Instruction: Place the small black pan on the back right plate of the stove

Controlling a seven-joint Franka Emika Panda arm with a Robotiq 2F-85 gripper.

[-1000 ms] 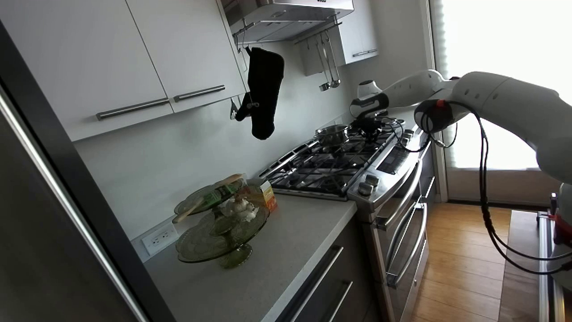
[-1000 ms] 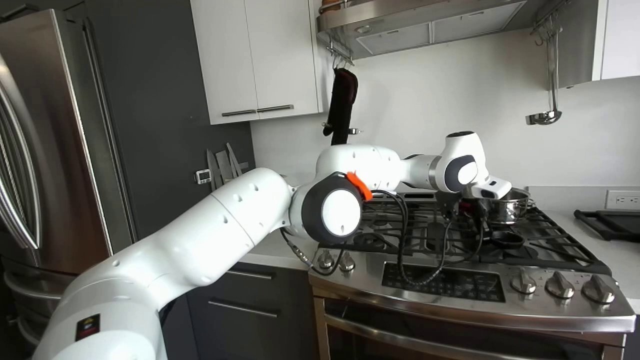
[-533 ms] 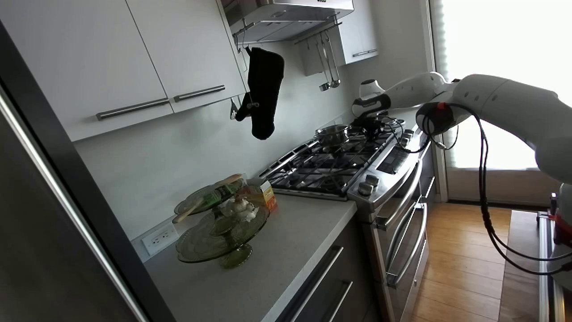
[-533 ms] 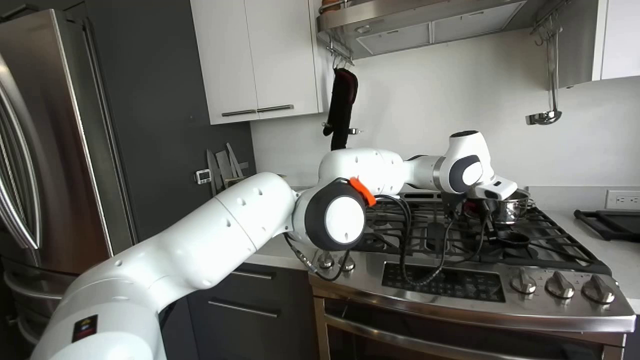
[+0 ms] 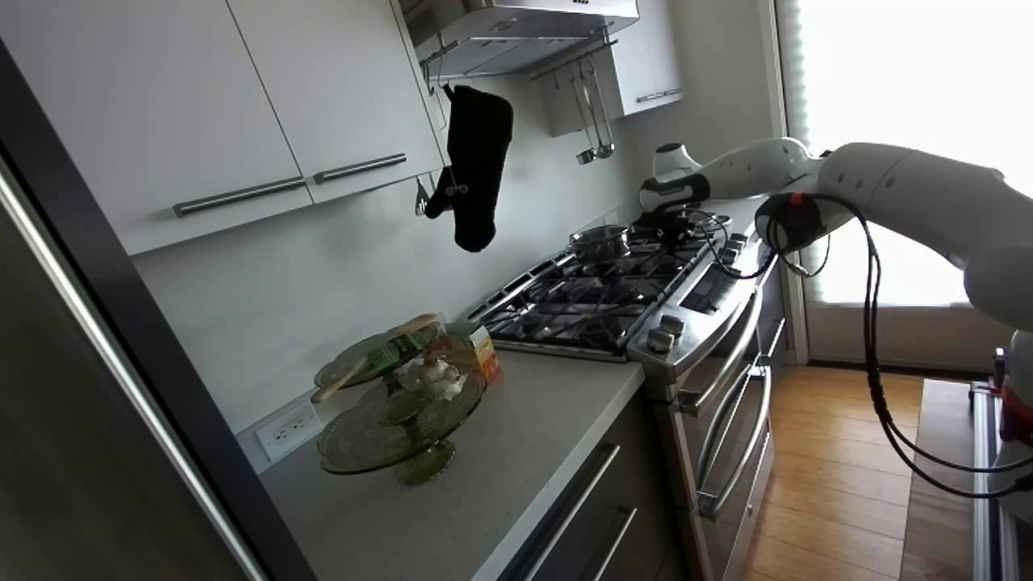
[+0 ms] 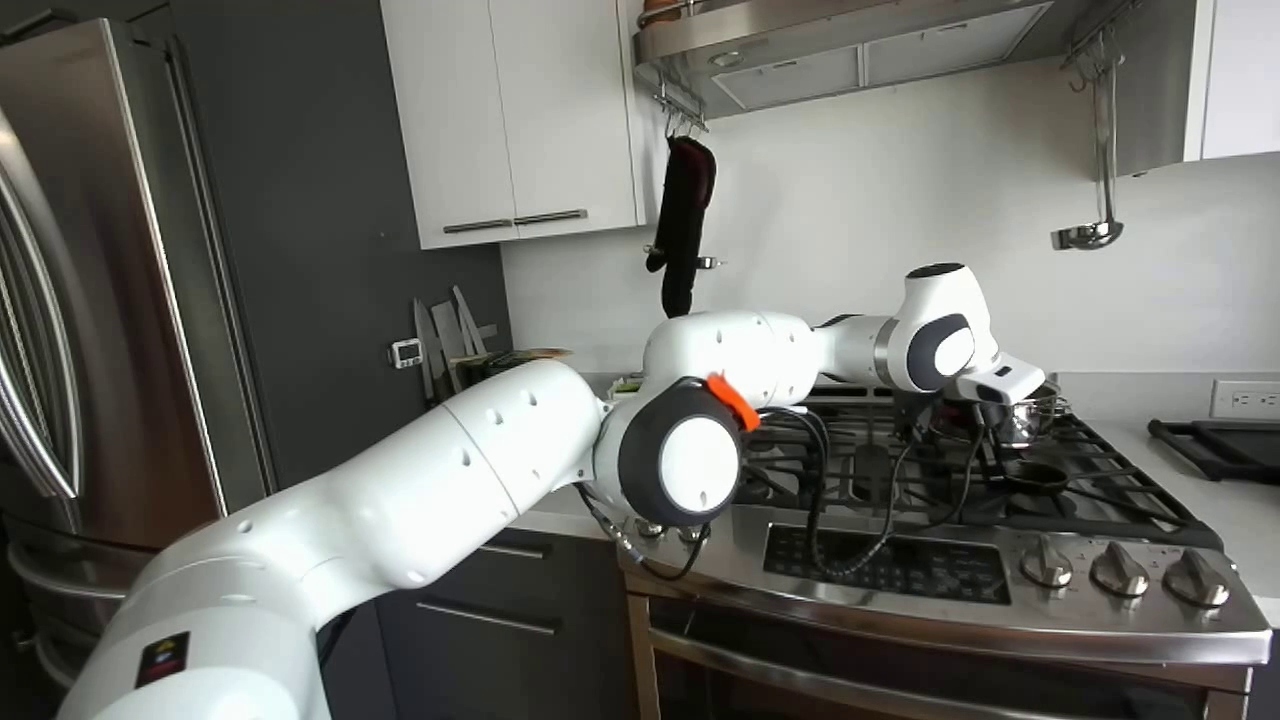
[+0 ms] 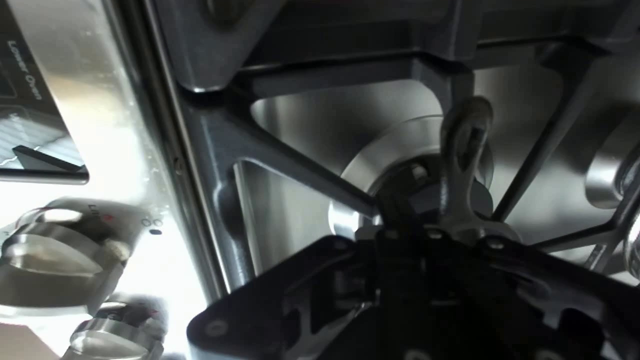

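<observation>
- One small black pan (image 6: 1036,479), over the front right of the stove (image 6: 920,615) in an exterior view, and its handle (image 7: 465,137) is pinched by the gripper (image 7: 425,237), jaws narrow!
- Hard to tell from here whether its base touches the grate bars (image 7: 310,167).
- Transport looks like the step in hand, so lift clear of the bars first, then travel toward the back right plate (image 6: 1078,442): no dragging!
- Keep it level; held by the handle alone, the pan could twist.
- One steel pot (image 6: 1028,424) stands behind (the big rival for that corner, I'd judge), so steer wide of it.
- Lower gently, seek flat support, only then let go.
- And the tally: one pan, one pot, one gripper, one arm (image 6: 430,455); five knobs (image 6: 1120,572) along the front; two glass cake stands (image 5: 355,445) on the counter (image 5: 557,403); one oven mitt (image 5: 478,165), hanging.
</observation>
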